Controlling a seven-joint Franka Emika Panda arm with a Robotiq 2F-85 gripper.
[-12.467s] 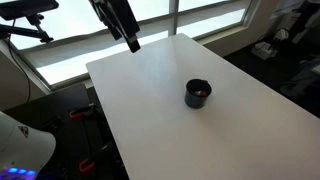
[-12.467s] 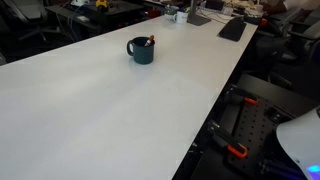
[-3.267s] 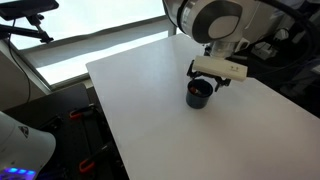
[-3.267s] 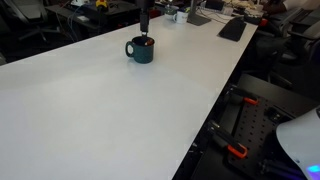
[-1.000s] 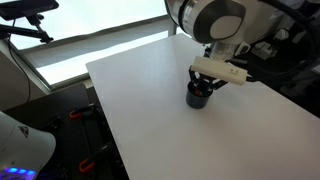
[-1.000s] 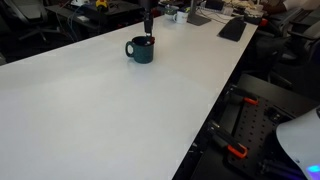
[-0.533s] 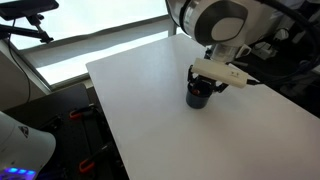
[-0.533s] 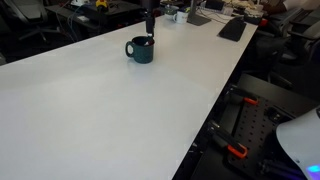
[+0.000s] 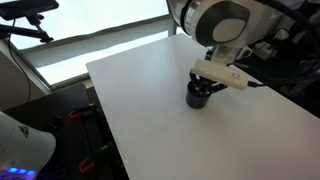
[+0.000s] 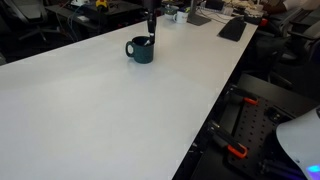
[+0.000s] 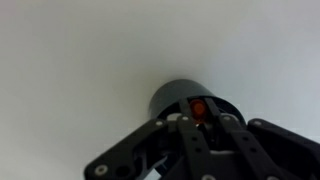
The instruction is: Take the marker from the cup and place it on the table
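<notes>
The black cup [image 9: 194, 99] stands on the white table [image 9: 140, 115], toward its far right part; in an exterior view the cup [image 10: 140, 50] shows its handle. My gripper [image 9: 205, 87] hangs straight over the cup with its fingers reaching into the mouth, and shows as a thin dark shape [image 10: 150, 33] above the rim. In the wrist view the marker's red end [image 11: 198, 107] sits inside the cup [image 11: 166, 100], right between my fingertips. The gripper [image 11: 203, 118] is shut on the marker. The rest of the marker is hidden inside the cup.
Broad bare tabletop [image 10: 100, 110] lies all around the cup. A keyboard [image 10: 232, 28] and desk clutter lie at the far end. Windows and a black stand [image 9: 25, 20] are beyond the table's edge.
The gripper has come over the cup and its hand has shifted well down and to the right. The cup has not moved.
</notes>
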